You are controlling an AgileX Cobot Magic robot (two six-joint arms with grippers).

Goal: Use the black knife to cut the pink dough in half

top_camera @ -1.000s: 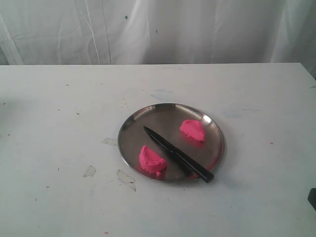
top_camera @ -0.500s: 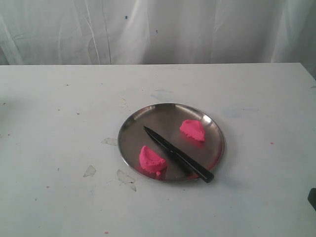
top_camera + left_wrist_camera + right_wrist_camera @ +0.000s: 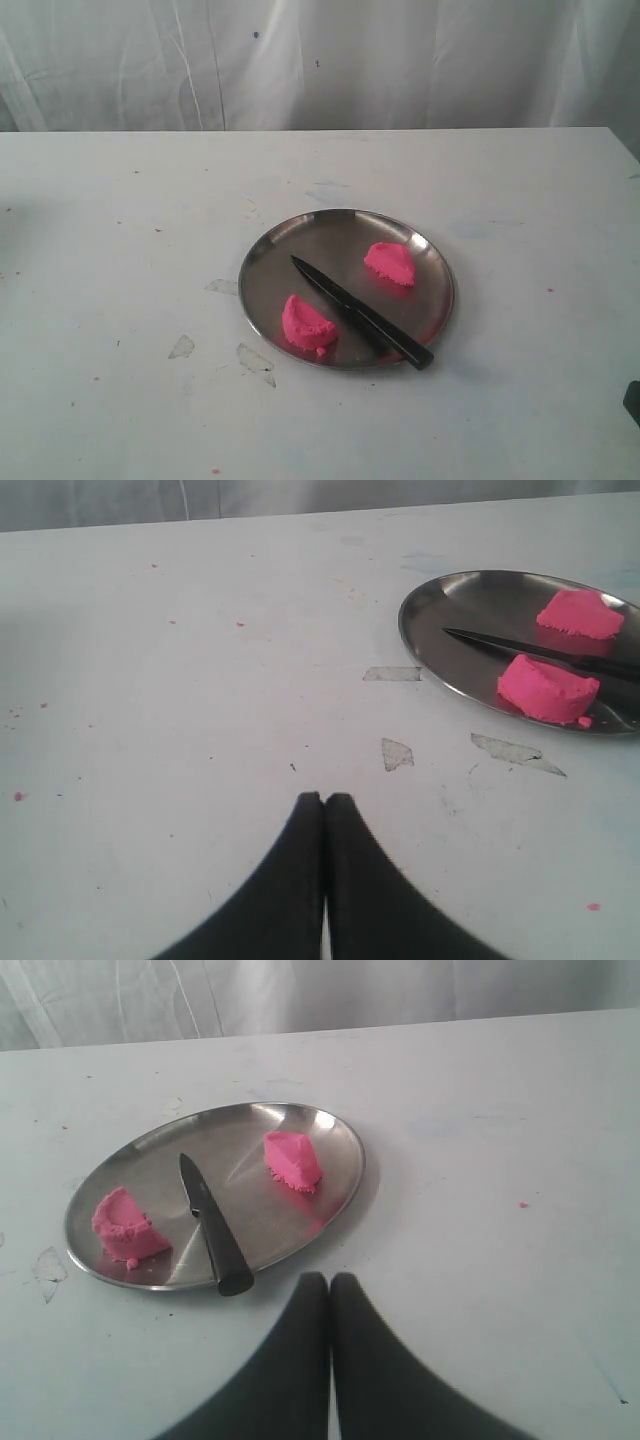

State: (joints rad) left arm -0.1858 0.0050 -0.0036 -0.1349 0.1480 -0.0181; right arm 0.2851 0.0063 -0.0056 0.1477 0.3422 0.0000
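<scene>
The pink dough lies in two wedge-shaped halves on a round steel plate point(image 3: 270, 245): one half point(image 3: 306, 324) at the plate's front left, the other half point(image 3: 390, 263) at its back right. Between them the black knife point(image 3: 362, 313) rests diagonally, its handle end over the front rim. In the left wrist view my left gripper point(image 3: 324, 799) is shut and empty over bare table, well away from the plate point(image 3: 420, 630). In the right wrist view my right gripper point(image 3: 329, 1279) is shut and empty, just off the plate's rim near the knife handle point(image 3: 227, 1260).
The white table point(image 3: 120, 250) carries scuffs, peeled patches point(image 3: 256, 360) and tiny pink crumbs point(image 3: 214, 470). A white curtain point(image 3: 320, 60) hangs behind it. A dark object point(image 3: 633, 402) shows at the right edge of the exterior view.
</scene>
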